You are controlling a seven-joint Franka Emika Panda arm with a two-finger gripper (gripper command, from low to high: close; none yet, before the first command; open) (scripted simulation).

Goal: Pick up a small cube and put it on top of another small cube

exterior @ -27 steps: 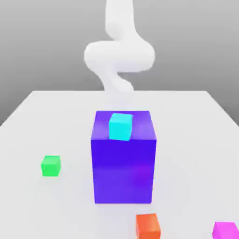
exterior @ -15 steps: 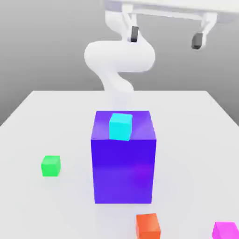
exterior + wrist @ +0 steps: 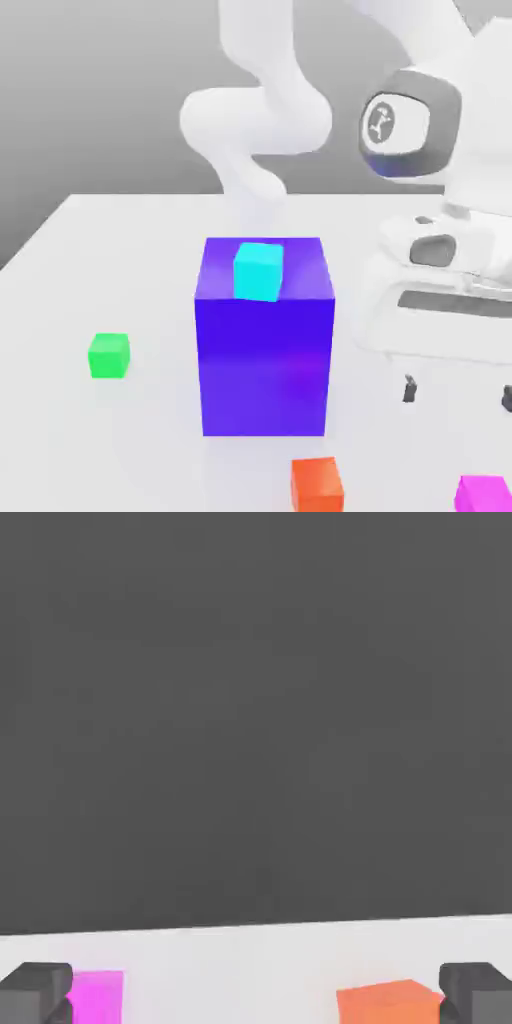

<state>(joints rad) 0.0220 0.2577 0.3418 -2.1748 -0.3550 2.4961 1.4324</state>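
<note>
Gripper (image 3: pixel 458 390) low over the table (image 3: pixel 100 240) at the exterior view's right, fingers wide apart and holding nothing; one dark fingertip (image 3: pixel 409 388) visible under the white hand, the other at the picture's edge. Positioned above and a little behind the magenta-pink small cube (image 3: pixel 484 494), not yet around it. Same cube (image 3: pixel 97 997) seen from the hand view just beside one fingertip (image 3: pixel 35 992), with the orange-red cube (image 3: pixel 388 1003) close to the other one, so probably still some sideways correction needed before closing.

Nothing of the task finished so far. Pink cube untouched on the table at the near right corner. Green small cube (image 3: pixel 108 356) alone at the exterior view's left, well apart, nothing on top. Big blue-purple block (image 3: pixel 264 360) standing between them, carrying the cyan cube (image 3: pixel 258 271).

Left to do, by judgement: centre over the pink cube, descend, close, lift, travel past or over the tall block, set down on the green cube, release.
</note>
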